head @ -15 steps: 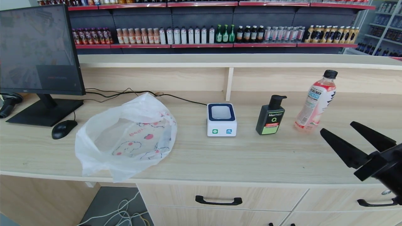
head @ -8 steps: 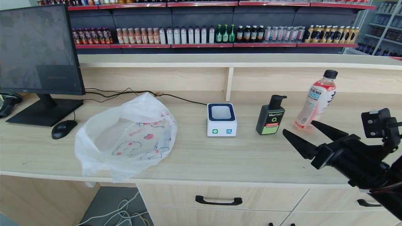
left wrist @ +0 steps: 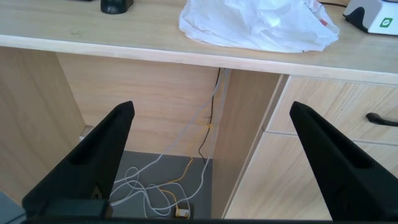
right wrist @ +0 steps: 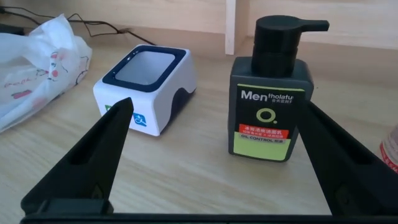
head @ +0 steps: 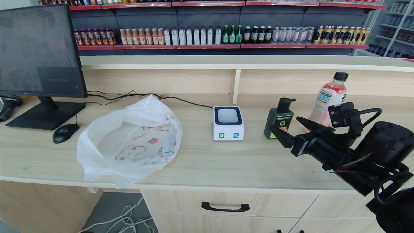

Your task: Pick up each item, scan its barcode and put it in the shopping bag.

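Right gripper [head: 284, 121] here, fingers spread wide with nothing in them, low over the counter [head: 226, 161] and pointed straight at the pump bottle [right wrist: 271, 106]. It's a squat dark bottle with a black pump head and a lime green label with a red strip; it stands upright, facing me, and lines up in the gap between my two fingers; from the wrist view there's bare wood in front of it.

The pink drink bottle [head: 327, 97] with a black cap stands upright just beside it on the right side, a bit farther back. The white scanner [head: 228, 123] with its dark blue rim sits to the left, apart from the pump bottle. Past that, the shopping bag [head: 129, 142] lies slumped and open on the counter; then there's a mouse [head: 65, 133] and a monitor [head: 38, 48] at the far left.

My left gripper [left wrist: 211, 106] is also spread wide and empty, held nearly level back from the counter's front edge, with loose cables [left wrist: 155, 186] on the floor underneath.
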